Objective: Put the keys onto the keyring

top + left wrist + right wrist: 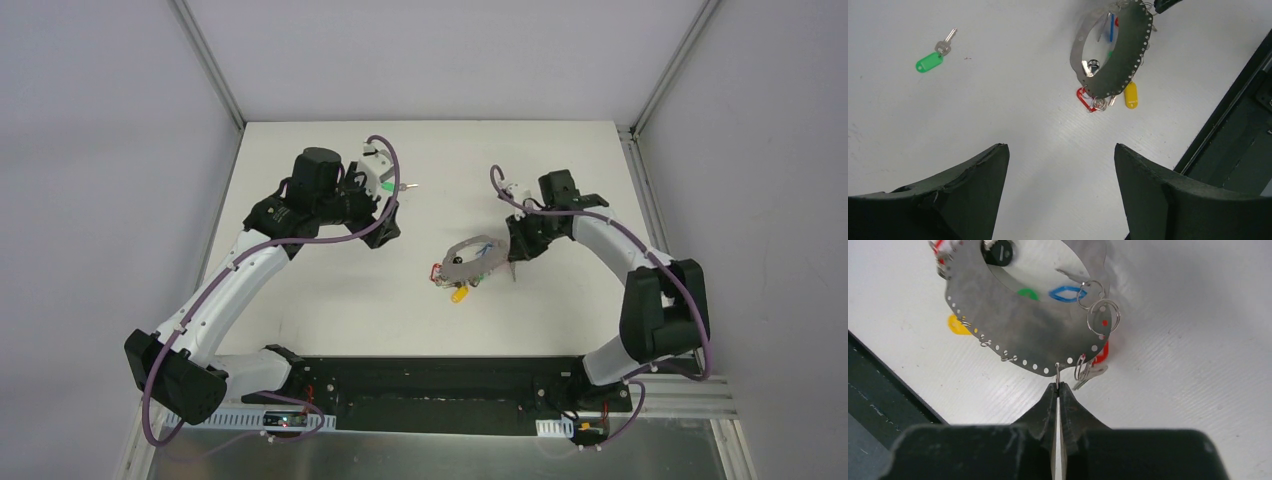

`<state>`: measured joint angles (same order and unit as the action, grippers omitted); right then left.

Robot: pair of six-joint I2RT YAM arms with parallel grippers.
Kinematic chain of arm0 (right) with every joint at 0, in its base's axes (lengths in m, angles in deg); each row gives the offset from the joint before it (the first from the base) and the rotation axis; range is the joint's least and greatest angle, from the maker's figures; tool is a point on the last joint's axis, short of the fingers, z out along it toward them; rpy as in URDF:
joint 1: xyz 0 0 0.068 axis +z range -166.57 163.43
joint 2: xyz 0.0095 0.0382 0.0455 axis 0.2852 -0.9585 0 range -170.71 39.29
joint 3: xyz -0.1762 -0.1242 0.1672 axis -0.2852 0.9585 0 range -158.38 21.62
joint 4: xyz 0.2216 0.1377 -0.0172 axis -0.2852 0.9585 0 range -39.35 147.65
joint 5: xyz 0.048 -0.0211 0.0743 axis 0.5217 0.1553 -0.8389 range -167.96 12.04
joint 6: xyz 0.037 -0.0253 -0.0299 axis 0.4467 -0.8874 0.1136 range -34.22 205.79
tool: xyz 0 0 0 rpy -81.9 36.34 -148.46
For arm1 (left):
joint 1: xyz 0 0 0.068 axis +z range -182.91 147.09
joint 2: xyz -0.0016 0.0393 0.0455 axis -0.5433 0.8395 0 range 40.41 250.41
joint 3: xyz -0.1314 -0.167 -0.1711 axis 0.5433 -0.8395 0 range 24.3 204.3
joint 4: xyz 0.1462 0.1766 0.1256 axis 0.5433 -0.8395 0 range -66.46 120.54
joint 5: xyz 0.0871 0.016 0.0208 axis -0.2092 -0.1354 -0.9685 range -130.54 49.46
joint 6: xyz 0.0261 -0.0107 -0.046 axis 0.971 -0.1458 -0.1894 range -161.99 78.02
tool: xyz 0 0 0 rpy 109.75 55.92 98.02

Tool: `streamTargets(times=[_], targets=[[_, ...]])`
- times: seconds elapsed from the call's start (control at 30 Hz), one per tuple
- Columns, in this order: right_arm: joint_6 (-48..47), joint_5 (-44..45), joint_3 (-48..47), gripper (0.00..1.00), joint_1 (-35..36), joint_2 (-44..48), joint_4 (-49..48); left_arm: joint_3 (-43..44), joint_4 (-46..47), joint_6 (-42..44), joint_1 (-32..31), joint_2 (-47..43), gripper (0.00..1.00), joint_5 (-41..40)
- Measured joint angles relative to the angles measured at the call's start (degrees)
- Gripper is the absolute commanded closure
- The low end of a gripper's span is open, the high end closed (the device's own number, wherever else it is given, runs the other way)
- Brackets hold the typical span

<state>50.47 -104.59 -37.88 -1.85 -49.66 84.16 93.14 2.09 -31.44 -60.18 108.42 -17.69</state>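
White tabletop [330, 300], plain grey walls [100, 150] round it, two arms working from the near edge. Starting at the right pincer [1058, 388]: it's pinched tight together on the bottom rim of the keyring [1018, 327], right where a little wire loop hangs from one of the holes. Fwiw the keyring looks more like a flat metal band with a row of holes along its edge than a wire. It's roughly flat rather than tipped up on its side.

Several keys [1103, 100] are bunched on it already. I can make out a yellow tag [1131, 95] and a red tag [1086, 98] lying on the tabletop under the band, plus a blue tag [1066, 292] and a bit of a green one showing through the middle.

Further out, the left pincer [1060, 150] hangs over bare tabletop with its fingers wide apart, nothing between them. One loose key with a green tag [929, 62] lies flat on its own, well apart from the keyring, over towards the back of the table near the left arm's wrist.
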Motion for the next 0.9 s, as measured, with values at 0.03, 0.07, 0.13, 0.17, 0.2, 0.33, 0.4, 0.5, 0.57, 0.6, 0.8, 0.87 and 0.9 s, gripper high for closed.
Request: streamTargets(times=[0.03,0.07,0.13,0.17,0.2,0.33,0.4,0.5,0.57,0.6,0.8,0.87,0.9], targets=[[-0.33,-0.46,-0.61,0.99,0.00,0.63,0.37,0.00,0.11,0.20,0.00,0.00,0.23,0.63],[-0.76,-1.22,-1.44,0.99,0.00,1.31,0.76,0.00,0.28,0.46,0.00,0.00,0.24,1.25],[-1.81,-3.06,-3.21,1.00,0.00,2.69,1.40,0.00,0.74,0.76,0.00,0.00,0.26,3.21],[-2.40,-4.17,-4.00,1.00,0.00,3.41,1.68,0.00,1.01,0.90,0.00,0.00,0.27,4.20],[-2.97,-5.31,-4.72,1.00,0.00,4.20,1.95,0.00,1.40,1.09,0.00,0.00,0.28,5.73],[-4.70,-9.94,-8.13,1.00,0.59,7.17,3.23,0.20,2.51,1.97,0.00,0.33,0.34,10.91],[-5.18,-11.96,-10.19,1.00,1.33,8.00,3.67,1.22,2.47,2.23,-0.04,1.27,0.36,13.38],[-5.51,-14.67,-13.62,1.00,3.30,8.55,3.93,3.72,2.54,2.43,-0.17,3.30,0.38,16.22],[-5.42,-16.39,-15.98,1.00,5.03,8.57,3.82,5.66,2.47,2.60,-0.57,4.57,0.39,17.55],[-5.27,-17.29,-16.81,1.00,5.79,8.66,3.48,6.67,2.36,2.64,-0.96,5.03,0.40,18.12],[-0.92,-24.41,-17.44,1.00,7.93,10.54,-1.46,10.93,2.78,3.52,-3.96,6.40,0.49,21.29],[1.25,-27.21,-17.53,1.00,7.93,10.69,-3.41,10.97,3.34,3.28,-4.33,6.40,0.51,22.38],[2.23,-28.35,-17.53,1.00,7.93,10.69,-4.35,10.95,3.74,2.86,-4.57,6.40,0.52,23.06]])
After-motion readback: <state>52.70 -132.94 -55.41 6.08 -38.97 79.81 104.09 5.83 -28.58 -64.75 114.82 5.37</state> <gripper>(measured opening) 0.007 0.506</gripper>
